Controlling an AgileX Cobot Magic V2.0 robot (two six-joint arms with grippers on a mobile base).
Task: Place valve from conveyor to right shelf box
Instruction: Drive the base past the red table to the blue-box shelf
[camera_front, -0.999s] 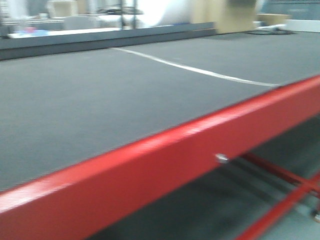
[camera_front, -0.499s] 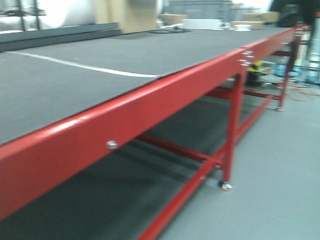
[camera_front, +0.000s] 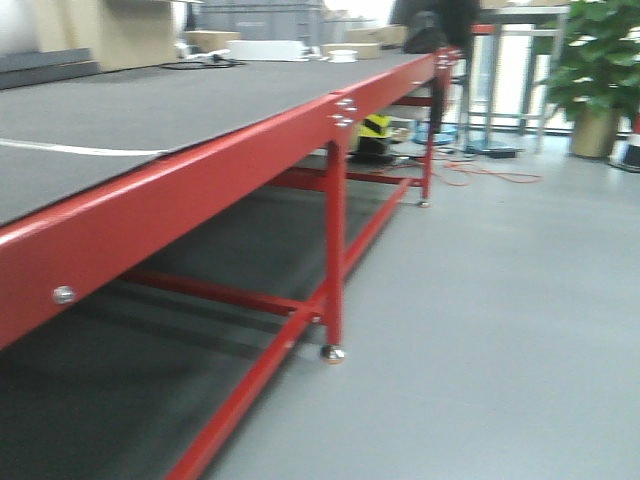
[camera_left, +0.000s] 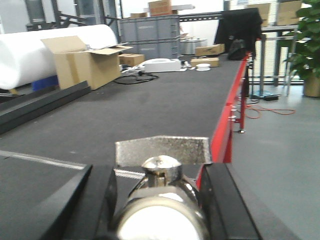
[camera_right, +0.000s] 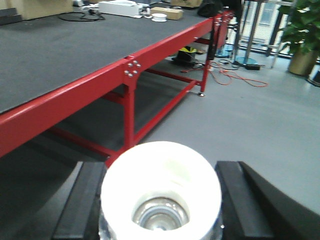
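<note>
Left jaws: clamped on the valve (camera_left: 161, 170) — the black fingers (camera_left: 102, 200) are pressed against both of its sides.
Right jaws: closed on a second valve (camera_right: 160, 170), seen end-on; the black fingers (camera_right: 87, 200) are laid against its rim on the left and right.
Conveyor (camera_front: 180, 105): a wide, dark grey belt, crossed by a thin white stripe (camera_front: 70, 150).
Red frame (camera_front: 200, 190): the near edge of the belt is bordered by a red rail, carried on red legs with crossbars below; a black rail (camera_left: 40, 102) is seen along the far edge.
Floor (camera_front: 500, 330): plain grey, seen beneath the frame and to its right.
White roll (camera_left: 30, 57): laid beyond the black rail, with an open cardboard box (camera_left: 82, 65) just beside it.
Grey crates (camera_left: 150, 32): stacked past the far end of the belt.
Potted plant (camera_front: 595, 60): stood on the floor, well apart from the frame; an orange cable (camera_front: 490, 178) is trailed on the floor between them.
Valve: shiny silver metal with a rounded top and a pale base nearest the left wrist camera; it is held off the belt, with the belt and red rail seen beyond it.
Second valve: a pale round base with a metal centre — it is held above the floor, beside the frame.
</note>
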